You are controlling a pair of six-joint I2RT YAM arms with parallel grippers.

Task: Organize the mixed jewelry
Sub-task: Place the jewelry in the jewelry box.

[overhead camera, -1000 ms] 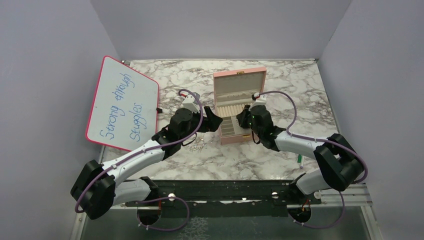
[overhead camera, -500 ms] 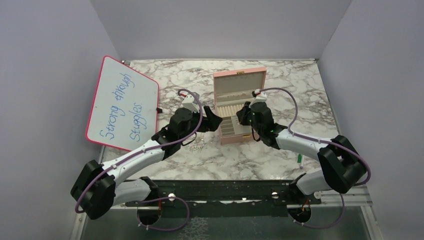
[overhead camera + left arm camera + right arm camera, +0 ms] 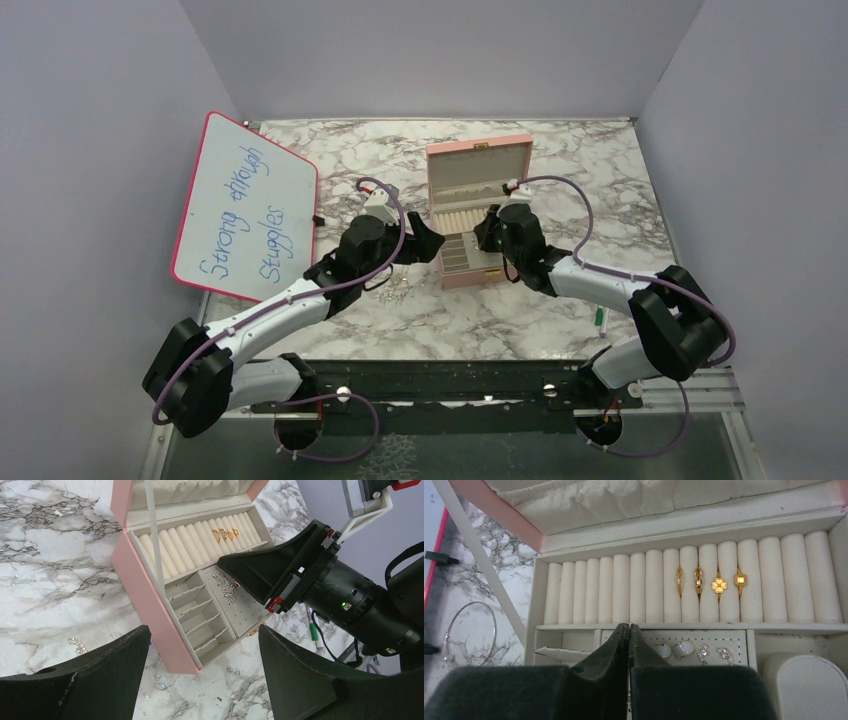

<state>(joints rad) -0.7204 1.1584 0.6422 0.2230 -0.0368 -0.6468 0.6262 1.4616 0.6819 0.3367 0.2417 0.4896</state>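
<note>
The pink box (image 3: 478, 160) stands open, its cream rolls holding several gold rings (image 3: 719, 585). White and sparkly earrings (image 3: 684, 648) sit on the dotted pad below the rolls. My right gripper (image 3: 629, 626) hangs over that pad, shut, with nothing showing between its tips; it also shows over the box in the top view (image 3: 487, 235). My left gripper (image 3: 200, 680) is open just left of the box's front corner, above bare marble. A thin silver hoop (image 3: 471, 635) and small loose pieces (image 3: 77, 645) lie on the table left of the box.
A pink-framed whiteboard (image 3: 245, 205) leans at the left. A green-and-white marker pen (image 3: 601, 320) lies near the right arm. The raised box lid (image 3: 624, 500) stands behind the rolls. Grey walls close in the table on three sides.
The right gripper's jaws have closed fully, and it has shifted slightly back and left over the box. The left arm has barely moved.
</note>
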